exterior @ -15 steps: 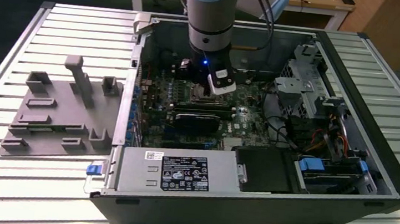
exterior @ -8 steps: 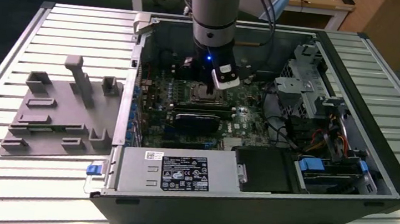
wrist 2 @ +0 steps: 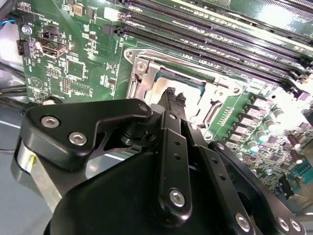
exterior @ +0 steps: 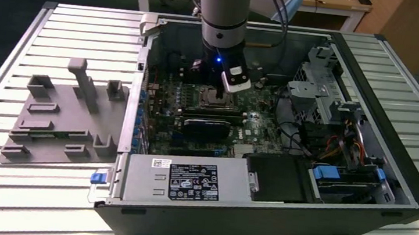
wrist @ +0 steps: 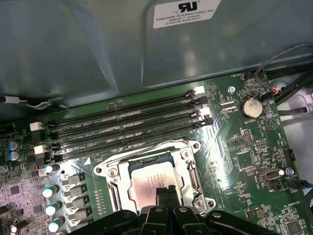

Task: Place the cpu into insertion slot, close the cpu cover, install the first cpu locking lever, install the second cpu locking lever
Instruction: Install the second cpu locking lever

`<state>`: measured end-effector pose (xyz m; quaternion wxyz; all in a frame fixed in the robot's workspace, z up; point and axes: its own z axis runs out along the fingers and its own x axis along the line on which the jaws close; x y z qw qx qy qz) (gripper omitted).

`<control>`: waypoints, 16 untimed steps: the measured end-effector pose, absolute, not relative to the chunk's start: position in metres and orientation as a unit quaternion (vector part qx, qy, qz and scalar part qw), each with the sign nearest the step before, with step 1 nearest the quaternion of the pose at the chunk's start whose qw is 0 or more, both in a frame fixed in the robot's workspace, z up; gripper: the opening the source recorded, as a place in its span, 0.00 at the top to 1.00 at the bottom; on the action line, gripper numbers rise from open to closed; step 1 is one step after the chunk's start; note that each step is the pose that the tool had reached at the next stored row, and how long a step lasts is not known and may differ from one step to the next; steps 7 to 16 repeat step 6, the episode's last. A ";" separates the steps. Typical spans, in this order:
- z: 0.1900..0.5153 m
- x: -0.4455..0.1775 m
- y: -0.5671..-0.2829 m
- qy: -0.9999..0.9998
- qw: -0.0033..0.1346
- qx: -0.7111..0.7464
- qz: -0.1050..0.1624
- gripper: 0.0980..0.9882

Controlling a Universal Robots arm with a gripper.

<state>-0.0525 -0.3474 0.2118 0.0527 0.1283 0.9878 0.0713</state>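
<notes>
claw (wrist: 167, 192): down over the socket near the middle of the motherboard, fingertips drawn together with no gap showing between them in both wrist views; whether they pinch anything i cannot tell.
parts tray (exterior: 65, 117): grey moulded tray on the slatted bench (exterior: 14, 44) at the exterior view's left, well apart from the work.
cpu (wrist: 155, 181): pale metal top lies flat inside the insertion slot (wrist: 112, 188), square to its edges, the fingertips resting at its near edge.
cpu cover (wrist 2: 146, 73): silvery frame around the socket; from these views i cannot tell whether it is fully down over the chip.
memory slots (wrist: 122, 125): long black rows just beyond the socket, close enough to foul a wide swing.
step in hand, as judged: seating the chip or dealing with the cover.
doing it well: keep any push straight down and light, stay off the chip's middle, check the chip sits level in the socket before any metal bears on it.
</notes>
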 end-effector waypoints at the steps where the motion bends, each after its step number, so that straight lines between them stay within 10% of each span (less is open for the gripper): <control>1: 0.212 -0.053 -0.347 0.988 0.053 0.128 0.071 0.99; 16: 0.212 -0.053 -0.347 0.988 0.053 0.128 0.071 0.99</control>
